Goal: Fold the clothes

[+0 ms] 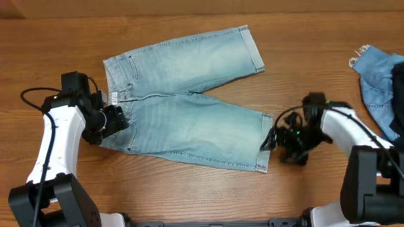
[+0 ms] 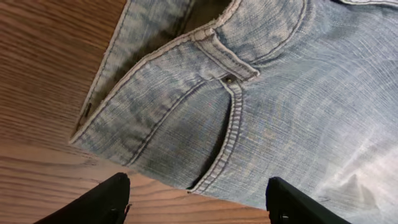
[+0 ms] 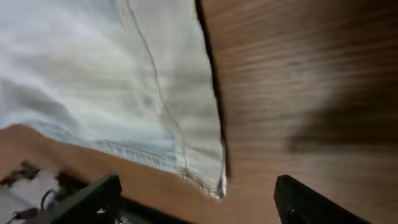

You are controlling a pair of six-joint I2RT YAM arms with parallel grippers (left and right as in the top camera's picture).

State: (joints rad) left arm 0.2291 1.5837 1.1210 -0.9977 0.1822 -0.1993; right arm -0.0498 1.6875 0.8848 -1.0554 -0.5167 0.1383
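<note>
A pale light-blue pair of jeans (image 1: 189,101) lies flat on the wooden table, waistband to the left, both legs spread to the right. My left gripper (image 1: 117,123) is open at the waistband's near corner; its wrist view shows the waistband, pocket seam and rivet (image 2: 231,112) just ahead of the fingers (image 2: 199,205). My right gripper (image 1: 270,140) is open beside the hem of the near leg; its wrist view shows the hem corner (image 3: 199,155) between the fingers (image 3: 199,202). Neither gripper holds cloth.
A medium-blue denim garment with frayed white edges (image 1: 379,79) lies at the table's right edge, beside the right arm. The table (image 1: 315,38) is brown wood.
</note>
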